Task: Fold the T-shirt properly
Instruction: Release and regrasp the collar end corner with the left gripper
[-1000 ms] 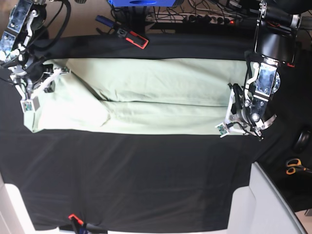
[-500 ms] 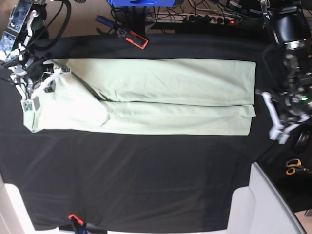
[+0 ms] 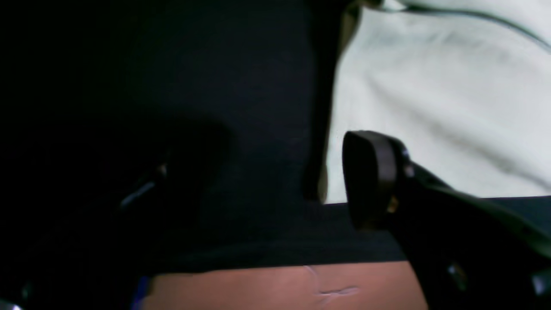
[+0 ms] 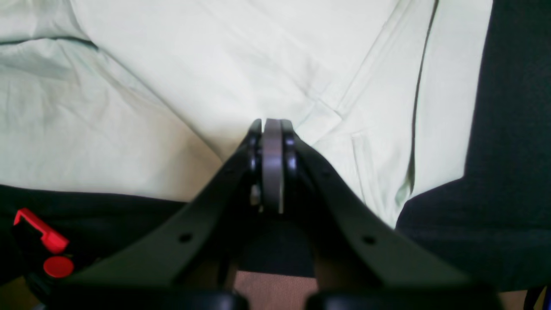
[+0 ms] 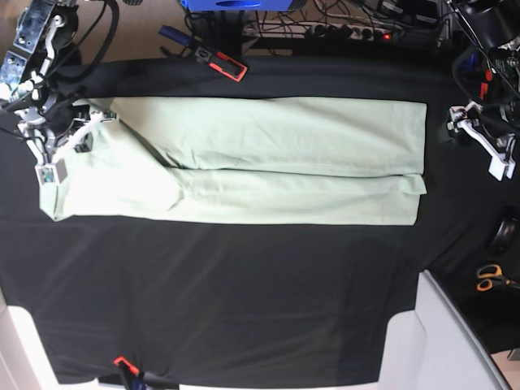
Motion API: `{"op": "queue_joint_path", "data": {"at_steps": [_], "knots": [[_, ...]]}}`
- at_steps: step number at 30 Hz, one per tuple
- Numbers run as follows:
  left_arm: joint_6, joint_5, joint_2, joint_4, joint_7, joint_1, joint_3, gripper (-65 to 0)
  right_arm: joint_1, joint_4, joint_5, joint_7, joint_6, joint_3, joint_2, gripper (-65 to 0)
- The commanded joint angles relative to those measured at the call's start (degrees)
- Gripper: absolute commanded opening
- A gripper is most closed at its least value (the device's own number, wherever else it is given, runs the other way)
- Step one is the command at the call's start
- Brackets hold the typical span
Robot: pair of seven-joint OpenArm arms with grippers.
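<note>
Overhead view: pale mint T-shirt [image 5: 244, 158] lies as a long horizontal band on the black surface [image 5: 244, 301], long sides already folded inward. Right gripper [image 4: 271, 129], jaws pressed shut w/ nothing visibly between them, sits at the collar end. Left gripper [image 5: 479, 142] hangs off the hem end, apart from the cloth, jaws spread, holding nothing. Risk, in my judgement: the shut gripper could drag or bunch the fabric if it travels low, spoiling the neat edges. Plenty of bare black surface nearer the camera; clutter & cables [image 5: 341, 28] crowd the far edge, scissors [image 5: 490, 278] sit off to one side.
</note>
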Motion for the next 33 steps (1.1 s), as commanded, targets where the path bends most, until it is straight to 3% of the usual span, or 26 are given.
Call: {"op": "queue_joint_path", "data": {"at_steps": [1,5,8,18,28,33], "knots": [[-0.1,-2.9,-1.5,-0.3,-0.9,-1.2,-0.7,-14.6,0.0,0.9,0.6,1.0,0.2,0.1,0.5,-65.0],[-0.1,-10.8,-2.5,-3.6,-0.9,-1.6,-0.6,-10.1,-0.8,0.9,0.6,1.0,0.2,0.1,0.9,-65.0],[-0.1,-13.1,-2.6,-4.7,-1.1,-2.0,-0.4,-9.4,-1.0,0.9,0.6,1.0,0.2,0.3,0.9,-65.0],[-0.1,-2.2,-2.2,-14.2,-9.7,-10.6,10.2,-9.6,-1.0,1.0,0.6,1.0,0.2,0.0,1.0,-65.0],[-0.1,-2.0,-1.2,-22.3,-12.8,-14.4,11.6,-9.7,-0.9,1.0,0.6,1.1,0.2,0.0,0.9,-65.0],[-0.1,-2.0,1.1,-23.2,-13.0,-15.7,17.7,-9.9,-0.8,1.0,0.6,1.1,0.2,0.0,0.9,-65.0]]}}
